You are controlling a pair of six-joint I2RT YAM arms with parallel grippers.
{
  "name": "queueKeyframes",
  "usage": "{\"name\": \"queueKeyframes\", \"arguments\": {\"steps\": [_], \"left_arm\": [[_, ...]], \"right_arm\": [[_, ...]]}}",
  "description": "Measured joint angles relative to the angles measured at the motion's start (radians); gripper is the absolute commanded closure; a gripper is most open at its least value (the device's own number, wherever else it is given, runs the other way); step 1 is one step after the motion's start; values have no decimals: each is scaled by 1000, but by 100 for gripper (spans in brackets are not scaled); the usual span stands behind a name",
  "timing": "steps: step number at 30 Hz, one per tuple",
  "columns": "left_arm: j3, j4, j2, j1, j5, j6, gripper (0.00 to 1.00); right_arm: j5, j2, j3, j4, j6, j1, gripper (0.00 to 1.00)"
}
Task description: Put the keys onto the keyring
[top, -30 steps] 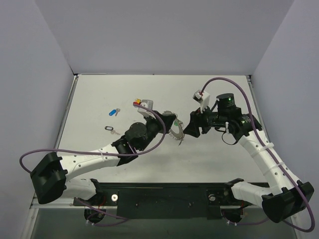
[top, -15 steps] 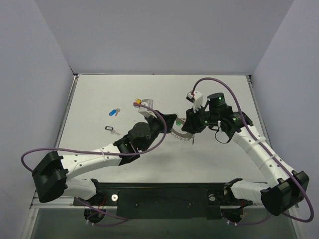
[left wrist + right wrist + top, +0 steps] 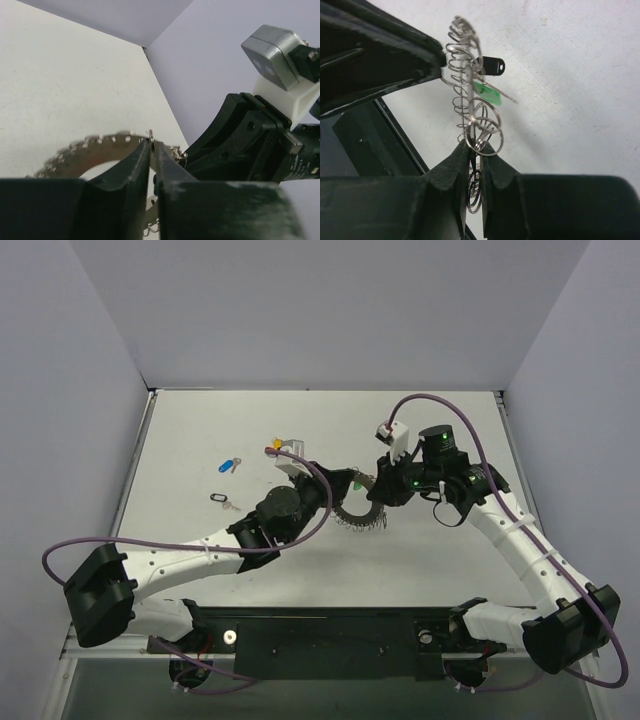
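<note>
Blue key [image 3: 229,464], overhead view only

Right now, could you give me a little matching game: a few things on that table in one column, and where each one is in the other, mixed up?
Things:
1. blue key
2. green key
3. keyring

Places:
A. pinched by the left hand and the right hand
B. at the keyring's edge, near the left hand
C. loose on the table, away from both hands

Pairs: 1-C, 2-B, 3-A
</note>
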Motion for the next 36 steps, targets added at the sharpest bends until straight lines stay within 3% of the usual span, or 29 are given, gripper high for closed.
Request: {"name": "queueKeyframes", "arguments": {"steps": [4,8,13,18,25,36], "left_arm": [[-44,15,-29,8,6,-7,39],[-108,13,-116,27,5,6,29],[-176,-40,-264,76,34,51,23],[-190,-235,-381,175,117,109,21],[-216,-510,-463,278,220,144,20],[-363,-585,-631,278,261,111,19]], "right_arm": [[-2,-4,-16,5,1,-65,100],[17,-11,-68,8,0,-144,100],[98,-14,-109,-11,-45,-218,100],[226,13,-97,-39,-141,-328,100],[529,178,-22,-36,-372,-452,100],[898,395,-10,145,-605,-484,100]]}}
